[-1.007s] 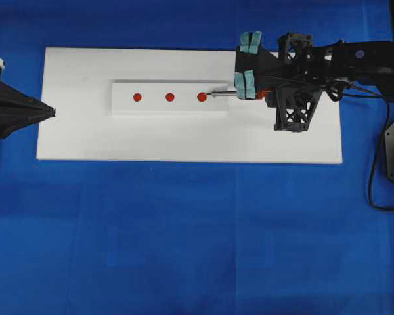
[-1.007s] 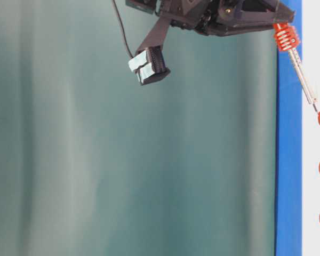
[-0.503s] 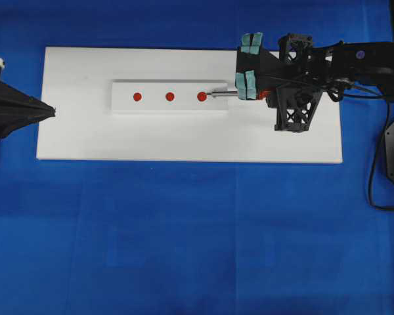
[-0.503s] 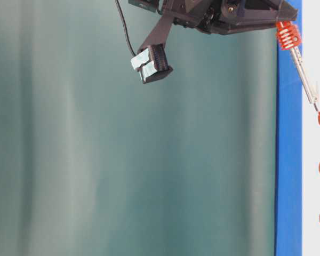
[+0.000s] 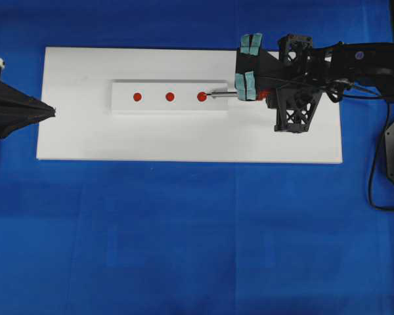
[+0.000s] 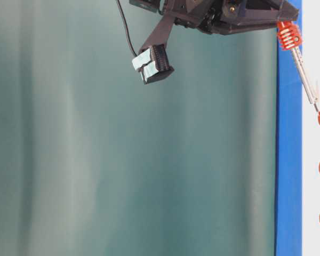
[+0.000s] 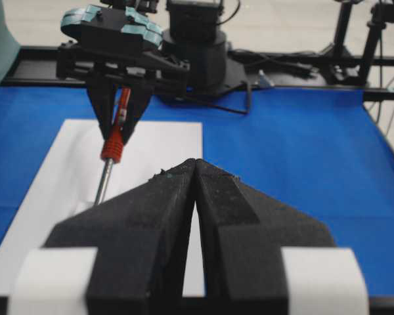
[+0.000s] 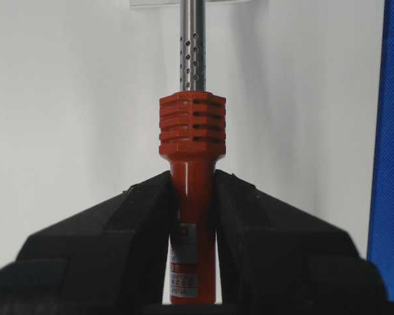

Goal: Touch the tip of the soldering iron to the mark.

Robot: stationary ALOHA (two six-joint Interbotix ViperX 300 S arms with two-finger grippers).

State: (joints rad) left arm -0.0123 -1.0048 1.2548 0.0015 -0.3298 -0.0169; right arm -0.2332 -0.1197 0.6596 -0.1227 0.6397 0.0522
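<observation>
Iron, place: the soldering iron (image 5: 226, 94) lay pointing left in the upper middle of the overhead view, carried above the white block (image 5: 151, 106); its red-orange handle (image 8: 192, 216) filled the centre of the right wrist view.
Right jaws: the right gripper (image 8: 192, 223) was clamped narrow on the handle, just behind the ribbed collar (image 8: 192, 125).
Left jaws: the left gripper (image 7: 196, 197) sat at the far left of the overhead view with its pads pressed together and nothing between them, well apart from the block.
Tip: the dark tip (image 6: 316, 108) stood at the rightmost red dot (image 5: 201, 96); whether it touched could not be told.
Mark: the rightmost dot was the target, with the tip at it.
Weight: the iron looked slim and probably light, so the pinch seemed enough.
Stiffness: the handle appeared rigid; the thin perforated metal shaft (image 8: 192, 46) was likely stiff but could bend if pressed hard.
Slip: the smooth round handle might twist in the jaws; the collar in front probably checked sliding.
Cord: the black cord (image 6: 124, 26) could tug on the iron.
Hold: the handle behind the collar seemed the right place, away from shaft and tip.
Counter: the blue counter (image 5: 184, 236) carried a white board (image 5: 184, 141) under the block.
</observation>
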